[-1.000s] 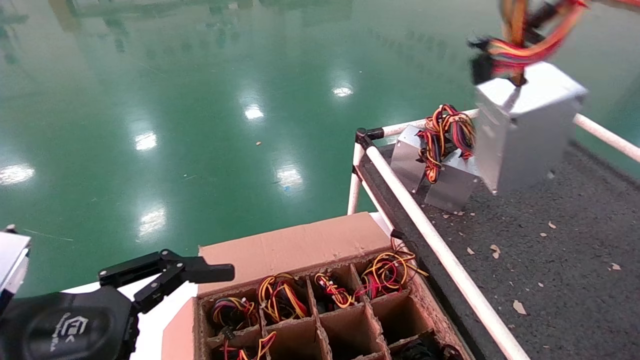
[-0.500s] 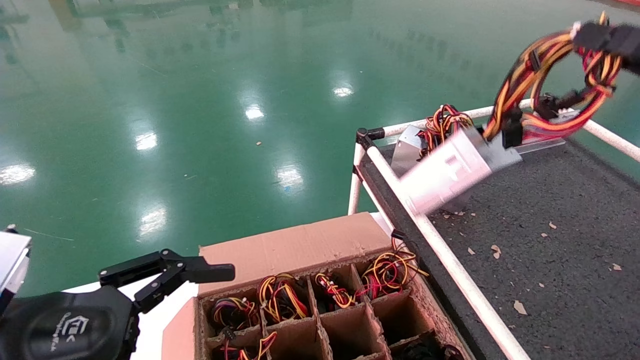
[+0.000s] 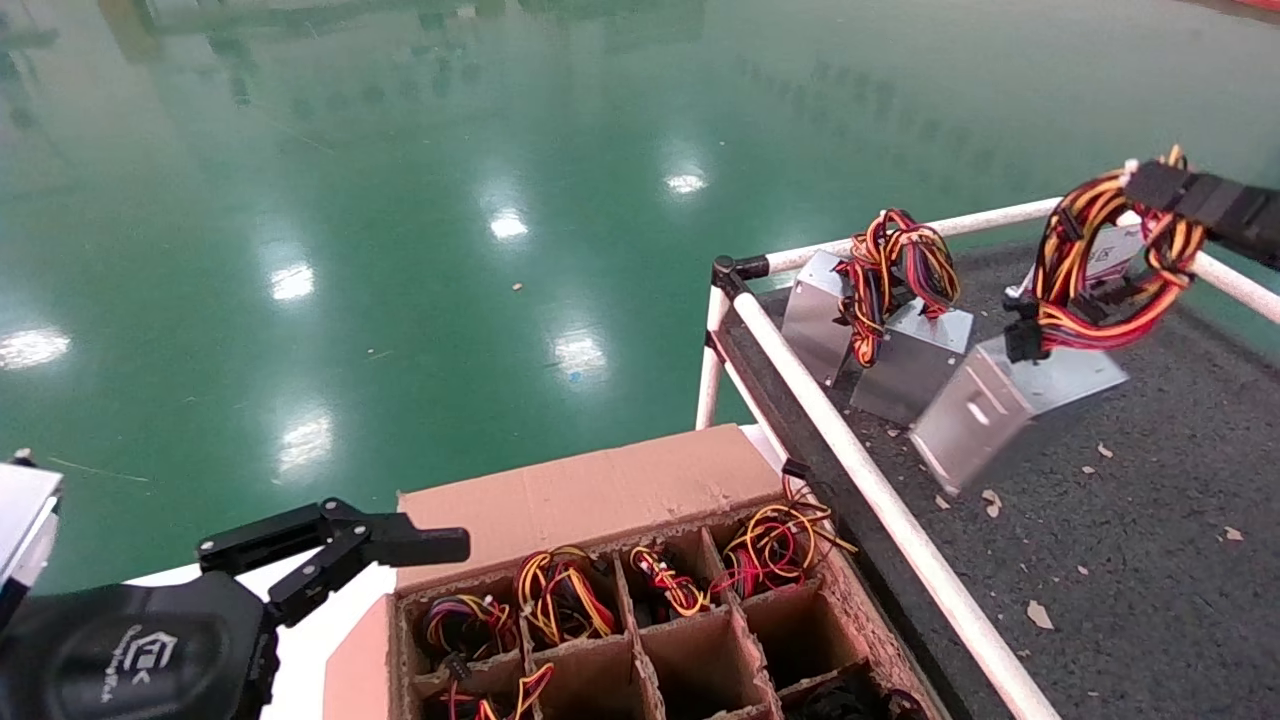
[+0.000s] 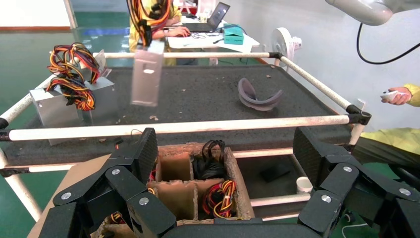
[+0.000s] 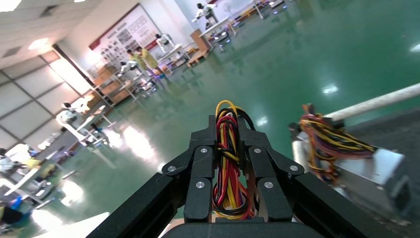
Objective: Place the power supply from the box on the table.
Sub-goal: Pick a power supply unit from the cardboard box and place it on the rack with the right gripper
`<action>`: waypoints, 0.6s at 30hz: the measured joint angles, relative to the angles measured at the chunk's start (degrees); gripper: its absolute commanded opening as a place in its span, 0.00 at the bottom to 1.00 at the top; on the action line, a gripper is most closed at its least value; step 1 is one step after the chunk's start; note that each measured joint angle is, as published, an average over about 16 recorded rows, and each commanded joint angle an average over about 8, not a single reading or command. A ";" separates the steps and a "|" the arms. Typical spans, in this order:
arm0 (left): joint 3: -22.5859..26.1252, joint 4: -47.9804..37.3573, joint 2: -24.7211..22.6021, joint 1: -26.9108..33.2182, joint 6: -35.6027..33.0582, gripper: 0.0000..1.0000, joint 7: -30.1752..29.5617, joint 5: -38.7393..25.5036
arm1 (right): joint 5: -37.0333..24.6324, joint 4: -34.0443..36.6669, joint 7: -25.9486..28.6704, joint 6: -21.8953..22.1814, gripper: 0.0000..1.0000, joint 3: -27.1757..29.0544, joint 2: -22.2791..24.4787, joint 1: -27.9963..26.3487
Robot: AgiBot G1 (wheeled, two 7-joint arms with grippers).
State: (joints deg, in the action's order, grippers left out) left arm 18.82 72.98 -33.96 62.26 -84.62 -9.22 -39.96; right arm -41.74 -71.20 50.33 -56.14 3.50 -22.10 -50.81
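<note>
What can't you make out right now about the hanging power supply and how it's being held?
- Power supply: whether its low corner touches the table is unclear in the head view; it is motion-blurred in the left wrist view.
- Right gripper: shut on the wire bundle; the frame edge cuts it off in the head view, and its fingers hide the case in the right wrist view.
- Box: near cells cut off at the head view's bottom edge.
- Left gripper: parked, open.

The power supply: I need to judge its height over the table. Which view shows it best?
Head view: the power supply hangs tilted by its wires from the right gripper, over the table. Left wrist shows it distant, blurred; right wrist shows only clamped wires.
</note>
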 measured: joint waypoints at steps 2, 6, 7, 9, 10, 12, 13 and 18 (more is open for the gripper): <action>0.00 0.00 0.00 0.00 0.00 1.00 0.00 0.00 | -0.22 1.05 -1.04 -0.60 0.00 -0.04 -0.31 -0.03; 0.01 0.00 0.00 0.00 0.00 1.00 0.00 0.01 | -0.80 3.10 -2.82 -1.83 0.00 -0.48 -0.97 -0.71; 0.01 0.00 0.00 0.00 0.00 1.00 0.00 0.01 | -0.97 3.56 -3.19 -2.11 0.00 -0.65 -1.15 -0.98; 0.01 0.00 0.01 0.00 0.01 1.00 0.01 0.01 | -1.35 4.41 -3.87 -2.61 0.00 -1.06 -1.55 -1.60; 0.01 0.00 0.01 0.00 0.01 1.00 0.01 0.01 | -1.55 4.79 -4.15 -2.83 0.00 -1.28 -1.75 -1.93; 0.02 0.00 0.01 0.00 0.01 1.00 0.01 0.01 | -1.97 5.47 -4.64 -3.18 0.00 -1.76 -2.16 -2.63; 0.02 0.00 0.01 0.00 0.01 1.00 0.01 0.01 | -2.17 5.77 -4.83 -3.31 0.00 -2.01 -2.37 -2.97; 0.03 0.00 0.01 0.01 0.01 1.00 0.01 0.02 | -3.29 6.99 -5.57 -3.62 0.00 -3.27 -3.50 -4.55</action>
State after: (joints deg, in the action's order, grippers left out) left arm 18.84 72.98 -33.95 62.27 -84.61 -9.21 -39.94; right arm -45.04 -64.21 44.77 -59.76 0.23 -25.59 -55.36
